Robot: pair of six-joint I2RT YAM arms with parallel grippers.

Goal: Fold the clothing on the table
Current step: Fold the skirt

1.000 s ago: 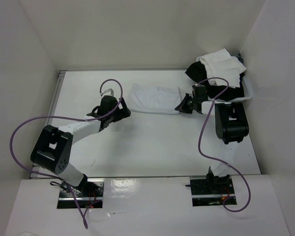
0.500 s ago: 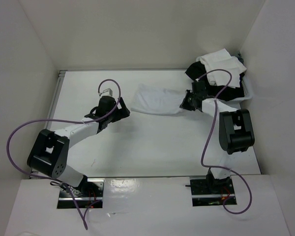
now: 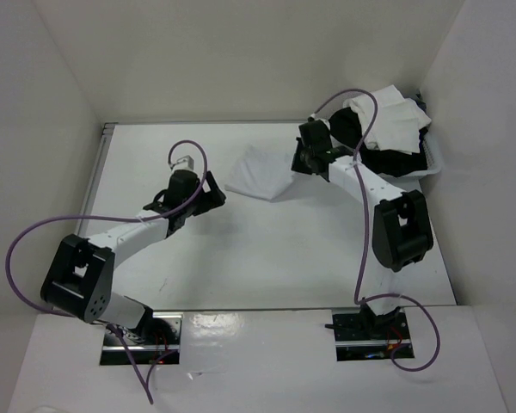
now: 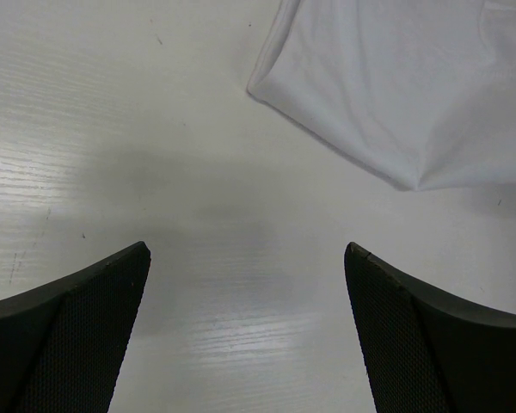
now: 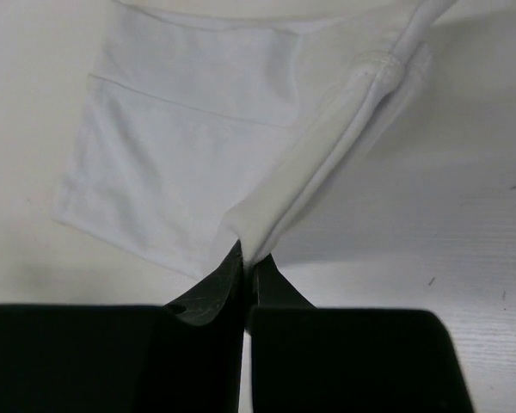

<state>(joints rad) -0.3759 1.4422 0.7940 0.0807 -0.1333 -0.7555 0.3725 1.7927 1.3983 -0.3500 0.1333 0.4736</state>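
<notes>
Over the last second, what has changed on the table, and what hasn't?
The right hand, shut on one end of the thin white fabric garment, carried it leftward and farther back, folding the cloth over itself. The open left hand barely moved; the heap of black and white clothes stayed put.

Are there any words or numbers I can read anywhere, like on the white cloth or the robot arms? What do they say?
None: no words, numbers, brands or signs can be read in any view.
The clothing is plain white, with no print or tag showing.
The table has no writing on it.
The left arm, the right arm and the pile of clothes show no readable label.
</notes>
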